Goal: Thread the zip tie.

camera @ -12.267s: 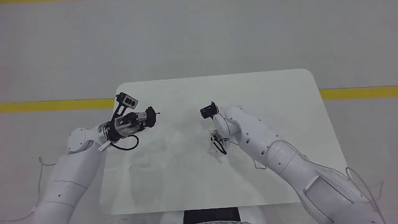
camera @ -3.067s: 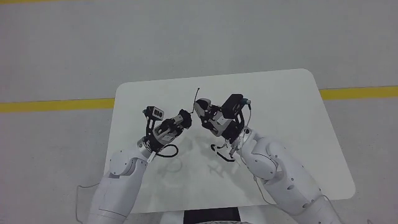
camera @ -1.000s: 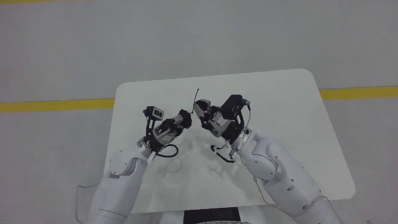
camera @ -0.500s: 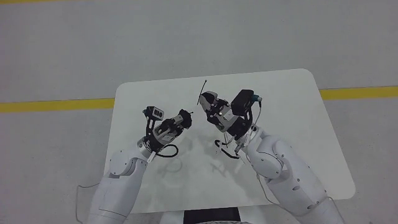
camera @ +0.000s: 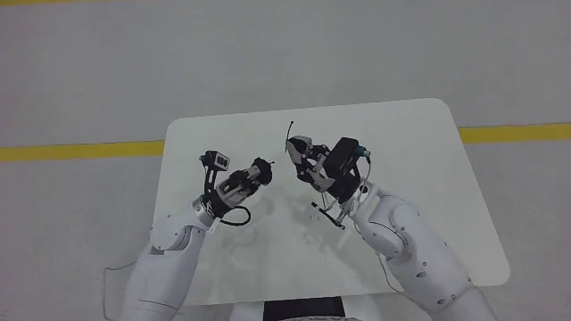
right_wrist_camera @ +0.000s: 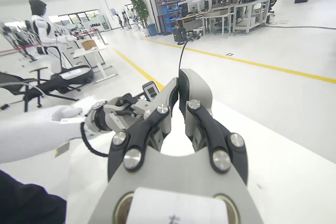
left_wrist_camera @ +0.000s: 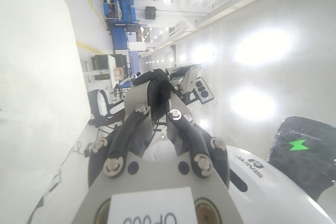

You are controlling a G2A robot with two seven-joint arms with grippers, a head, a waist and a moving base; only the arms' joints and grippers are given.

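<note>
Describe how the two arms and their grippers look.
The left arm and right arm are smooth white shells. The left gripper and right gripper have grey jaws with black pads, black links and silver rivets. A black cable loops beside the left wrist.

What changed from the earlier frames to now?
Both arms swung in over the table until their hands nearly met. In the last second the right hand, shut on the zip tie, drew away from the left hand, opening a gap. The left hand barely shifted, and the tie stays upright in the right hand's grip.
</note>
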